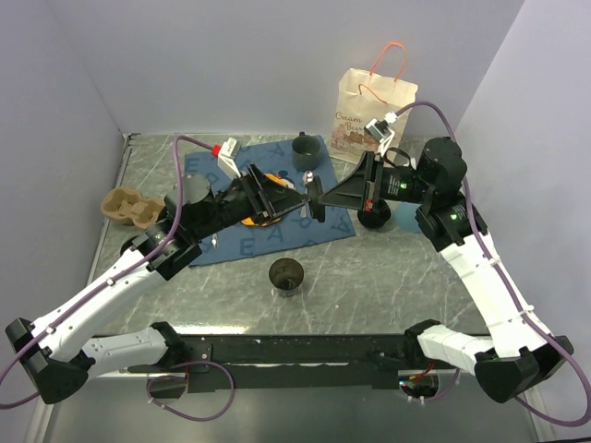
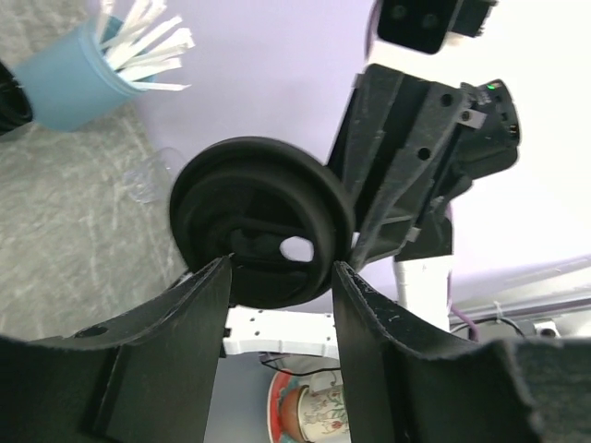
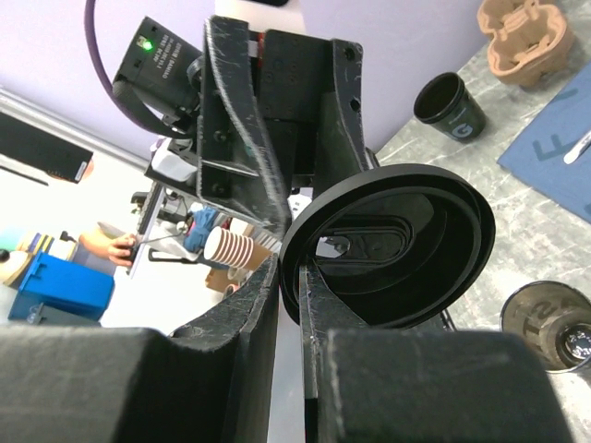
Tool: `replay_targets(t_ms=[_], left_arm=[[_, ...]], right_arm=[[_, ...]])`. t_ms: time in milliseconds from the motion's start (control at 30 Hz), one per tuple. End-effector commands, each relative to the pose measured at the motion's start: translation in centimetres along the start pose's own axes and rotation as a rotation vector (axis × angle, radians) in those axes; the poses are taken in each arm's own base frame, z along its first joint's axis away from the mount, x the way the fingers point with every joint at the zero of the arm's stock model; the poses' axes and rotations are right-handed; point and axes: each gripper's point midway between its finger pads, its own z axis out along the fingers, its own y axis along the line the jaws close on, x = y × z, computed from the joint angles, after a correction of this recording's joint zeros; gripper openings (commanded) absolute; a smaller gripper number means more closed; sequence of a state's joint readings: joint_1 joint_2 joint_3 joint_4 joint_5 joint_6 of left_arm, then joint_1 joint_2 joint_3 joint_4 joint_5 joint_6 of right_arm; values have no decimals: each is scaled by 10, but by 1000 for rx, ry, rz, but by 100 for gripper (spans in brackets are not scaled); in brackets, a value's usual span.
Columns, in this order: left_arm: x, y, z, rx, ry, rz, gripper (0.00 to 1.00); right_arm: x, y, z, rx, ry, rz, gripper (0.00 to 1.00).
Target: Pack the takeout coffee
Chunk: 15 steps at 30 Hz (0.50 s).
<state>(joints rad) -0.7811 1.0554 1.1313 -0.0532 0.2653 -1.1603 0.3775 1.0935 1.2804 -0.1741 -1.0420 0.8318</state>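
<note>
Bolted at the near edge, the left arm (image 1: 111,277) and the right arm (image 1: 489,268) are reached inward, and their grippers are brought face to face above the middle of the bench. A blue mat (image 1: 323,231) is spread across that middle. A paper bag (image 1: 369,115) is stood upright at the far edge, toward the right corner. A cardboard cup carrier (image 1: 129,208) is set near the left edge. An open dark cup (image 1: 287,275) is placed just off the mat's near edge, and a second cup (image 1: 305,148) is stood by its far edge.

The black lid (image 3: 397,249) is held in the air over the mat. Its rim is pinched by the right gripper (image 3: 291,268), whose fingers are pressed together on it. The left gripper (image 2: 282,268) is held spread, with the lid at its fingertips. Whether contact is made there cannot be told.
</note>
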Motion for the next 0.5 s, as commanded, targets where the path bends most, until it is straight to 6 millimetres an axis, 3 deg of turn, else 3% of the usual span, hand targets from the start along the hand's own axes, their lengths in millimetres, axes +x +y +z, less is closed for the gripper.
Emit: replay_targets(t_ms=[0, 100, 300, 467], left_arm=[[-2, -26, 1, 106, -18, -17, 53], [1, -28, 3, 120, -12, -24, 51], [2, -26, 0, 110, -20, -18, 37], [2, -29, 0, 125, -20, -13, 34]], right_arm=[[4, 11, 1, -44, 21, -39, 18], [4, 13, 2, -49, 22, -39, 17], [3, 12, 4, -49, 24, -33, 17], [4, 10, 7, -52, 28, -21, 17]])
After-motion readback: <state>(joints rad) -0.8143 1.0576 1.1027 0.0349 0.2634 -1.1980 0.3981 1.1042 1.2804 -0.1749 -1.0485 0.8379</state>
